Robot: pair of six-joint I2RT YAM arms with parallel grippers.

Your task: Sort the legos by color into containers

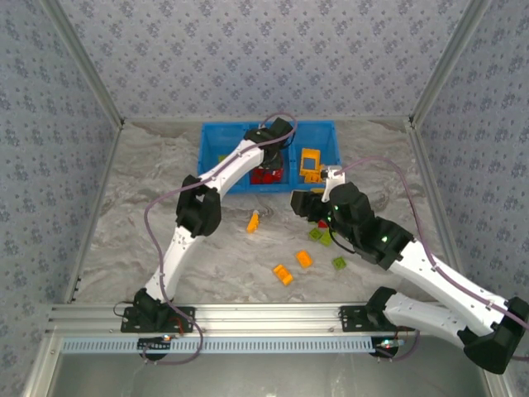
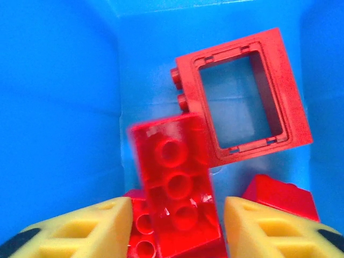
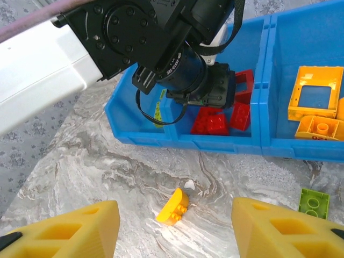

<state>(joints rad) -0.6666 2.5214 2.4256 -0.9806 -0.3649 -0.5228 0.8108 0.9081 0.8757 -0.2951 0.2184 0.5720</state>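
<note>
Grey marbled desk [image 1: 157, 223], blue-grey patterned walls [image 1: 248, 58] on three sides. Blue bin [image 1: 208, 157] sits top centre in the overhead view. Left pincer [image 2: 177, 215] is down in the middle compartment, jaws apart. The red brick [image 2: 174, 183] between them is blurred and looks released, not gripped. Its long axis runs top to bottom, its top leaning left, hollow underside facing the camera. Red frame [image 2: 242, 97] lies flat upper right, studs pointing left. Right pincer [image 3: 174, 210] is released and empty above an orange-yellow brick [image 3: 171, 207] on the desk.

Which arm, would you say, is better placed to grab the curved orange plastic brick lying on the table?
Right. The right claw hovers open, aimed at the curved orange plastic brick; the left claw is inside the blue plastic bin.
</note>
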